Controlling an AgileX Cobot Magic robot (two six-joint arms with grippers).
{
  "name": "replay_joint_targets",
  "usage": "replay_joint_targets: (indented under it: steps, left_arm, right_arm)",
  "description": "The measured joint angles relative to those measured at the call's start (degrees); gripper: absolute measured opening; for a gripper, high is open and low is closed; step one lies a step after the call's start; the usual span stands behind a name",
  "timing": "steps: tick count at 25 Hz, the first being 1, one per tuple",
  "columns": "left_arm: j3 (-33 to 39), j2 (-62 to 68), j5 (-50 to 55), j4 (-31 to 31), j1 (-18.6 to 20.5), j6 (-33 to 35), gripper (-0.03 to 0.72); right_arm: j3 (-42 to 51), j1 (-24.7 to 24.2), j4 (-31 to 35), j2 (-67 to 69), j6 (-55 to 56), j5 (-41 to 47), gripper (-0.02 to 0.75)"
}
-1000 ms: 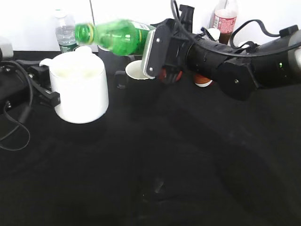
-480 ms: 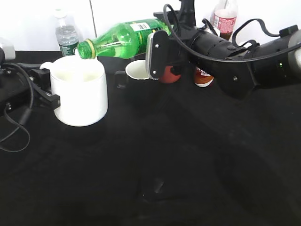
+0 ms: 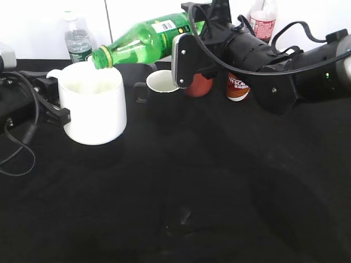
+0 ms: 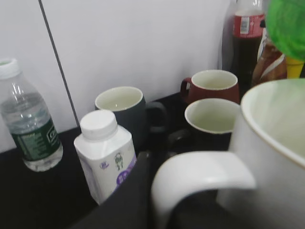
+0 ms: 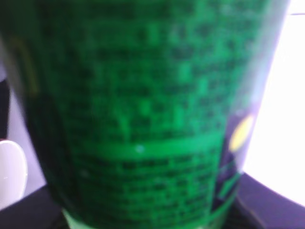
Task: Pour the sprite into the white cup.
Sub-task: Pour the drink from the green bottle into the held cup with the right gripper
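Note:
The green sprite bottle [image 3: 143, 40] is held tipped, its capped neck pointing down-left over the rim of the white cup [image 3: 93, 107]. My right gripper [image 3: 189, 33] is shut on the bottle's lower half; the bottle's label fills the right wrist view [image 5: 143, 119]. My left gripper [image 3: 49, 101] is shut on the white cup's loop handle [image 4: 200, 179]. In the left wrist view the cup's rim [image 4: 274, 124] is at the right, with the green bottle neck [image 4: 288, 24] above it.
Behind the cup stand a clear water bottle [image 3: 77, 38], a small white milk bottle [image 4: 105, 152], a grey mug [image 4: 121, 109], a black mug with white inside [image 3: 159, 85], a red mug [image 4: 212, 86], a Nescafe bottle [image 3: 237, 87] and a cola bottle [image 3: 262, 22]. Cables lie at the left.
My right gripper has tipped the sprite bottle further: its base rose and its neck dropped from above the cup's rear to the cup's rim. The cup and left gripper stayed put.

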Motion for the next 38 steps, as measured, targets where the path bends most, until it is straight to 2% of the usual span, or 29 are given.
replay_joint_targets:
  steps: [9, 38]
  left_arm:
    - [0.00, 0.00, 0.04, 0.14, 0.00, 0.05, 0.050]
    - [0.04, 0.00, 0.35, 0.19, 0.00, 0.27, 0.050]
  right_arm:
    - [0.00, 0.00, 0.76, 0.00, -1.75, -2.61, 0.386]
    - [-0.46, 0.00, 1.38, 0.00, -2.73, -3.55, 0.386]
